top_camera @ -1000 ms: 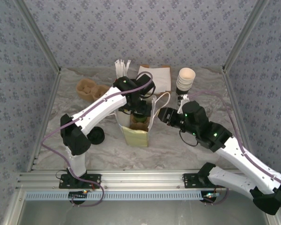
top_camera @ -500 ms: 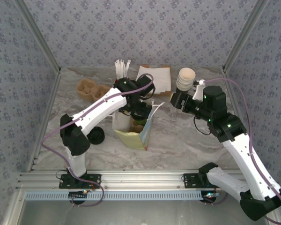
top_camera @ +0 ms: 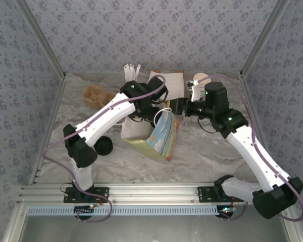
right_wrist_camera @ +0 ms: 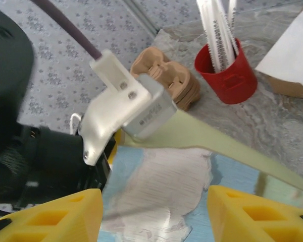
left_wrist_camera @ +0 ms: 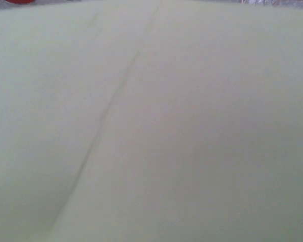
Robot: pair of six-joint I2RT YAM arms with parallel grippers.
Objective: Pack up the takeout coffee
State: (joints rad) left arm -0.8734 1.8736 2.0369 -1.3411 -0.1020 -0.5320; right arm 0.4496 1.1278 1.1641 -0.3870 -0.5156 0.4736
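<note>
The white-and-yellow paper bag (top_camera: 161,135) leans over to the right, its blue printed face up. The takeout coffee is hidden. My left arm's wrist (top_camera: 141,100) reaches down into the bag's mouth, where the paper hides its fingers; pale yellow bag paper (left_wrist_camera: 151,121) presses close against the left wrist camera. My right gripper (top_camera: 178,106) hovers at the bag's upper right edge. In the right wrist view the right gripper (right_wrist_camera: 151,217) stands open, its yellow fingers (right_wrist_camera: 50,217) wide apart over the bag's blue and white face (right_wrist_camera: 156,186), holding nothing.
A red cup with white sticks (right_wrist_camera: 227,75) and a brown cup carrier (right_wrist_camera: 166,80) stand at the back left. White napkins (top_camera: 169,80) and a stack of white cups (top_camera: 198,80) sit behind the right arm. A round black object (top_camera: 104,145) lies left of the bag.
The bag has tipped from upright to leaning right. The right gripper swung up and backward to the bag's top and opened wider. The green cup seen inside the bag is now covered.
</note>
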